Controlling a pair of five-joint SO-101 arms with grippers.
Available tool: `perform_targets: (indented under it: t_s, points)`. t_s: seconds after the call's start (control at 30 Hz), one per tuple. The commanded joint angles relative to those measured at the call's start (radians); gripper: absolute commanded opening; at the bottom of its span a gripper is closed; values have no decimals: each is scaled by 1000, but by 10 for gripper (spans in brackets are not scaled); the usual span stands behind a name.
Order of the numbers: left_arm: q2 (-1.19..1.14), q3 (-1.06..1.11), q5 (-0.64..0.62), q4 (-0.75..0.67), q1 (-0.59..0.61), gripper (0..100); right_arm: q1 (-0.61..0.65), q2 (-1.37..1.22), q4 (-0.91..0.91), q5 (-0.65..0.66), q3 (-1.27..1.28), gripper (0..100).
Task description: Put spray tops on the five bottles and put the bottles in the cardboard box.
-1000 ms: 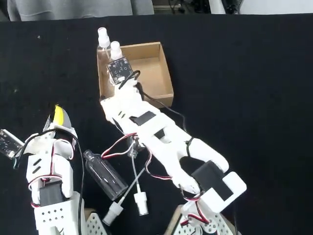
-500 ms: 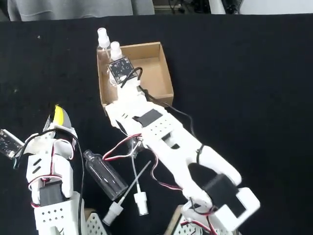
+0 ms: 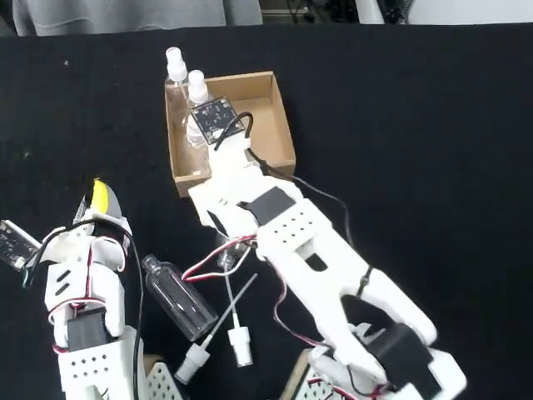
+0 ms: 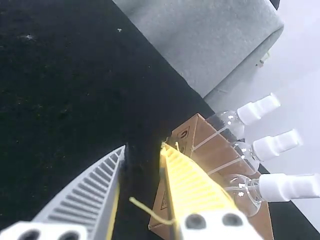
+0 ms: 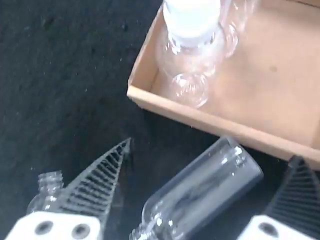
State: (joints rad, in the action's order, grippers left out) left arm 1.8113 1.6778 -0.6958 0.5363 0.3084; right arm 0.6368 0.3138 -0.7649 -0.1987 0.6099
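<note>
Step now: three bottles with tops (image 4: 274, 145) stand in the cardboard box (image 3: 281, 125). I think the job is at the next bottle, the one that needs its top.
Box: it sits on the far side of the black table (image 3: 416, 125), a bit to the left.
Right gripper (image 5: 212, 151): it hangs low over the table, just on the near side of the box wall (image 5: 200, 121). Its two fingers are spread wide and hold nothing.
Bare bottle (image 5: 200, 192): it has no top. It lies on its side between the spread fingers, just beside the box. The fingers do not seem to touch it.
Left gripper (image 4: 143, 146): it is at the near left, well apart from the box. There is a small gap between the grey finger and the yellow finger, and nothing is in it.
Other bare bottle (image 3: 177, 296): it lies on its side at the near edge, just right of the left arm.
Spray tops (image 3: 241, 343): two lie loose with their thin tubes, just near of that bottle and between the two arms.
Next move, I think: the right fingers need to close on the bare bottle round its middle, so it does not roll away. Then one arm must hold the bottle with its mouth up. The other arm must pick up a top, slide the thin tube into the small mouth and seat the top on it.
After that: the bottle goes into the box next to the other three.
</note>
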Motion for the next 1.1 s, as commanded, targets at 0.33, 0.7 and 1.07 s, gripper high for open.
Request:
perform_targets:
  t_s: [0.33, 0.7, 1.07]
  points:
    - [8, 22, 3, -5, 5, 102, -29, 130, -221, -146, -48, 403]
    - [8, 22, 3, -5, 5, 102, -28, 28, -213, -272, -25, 403]
    - [8, 22, 3, -2, 5, 102, -34, -197, -57, -408, -25, 403]
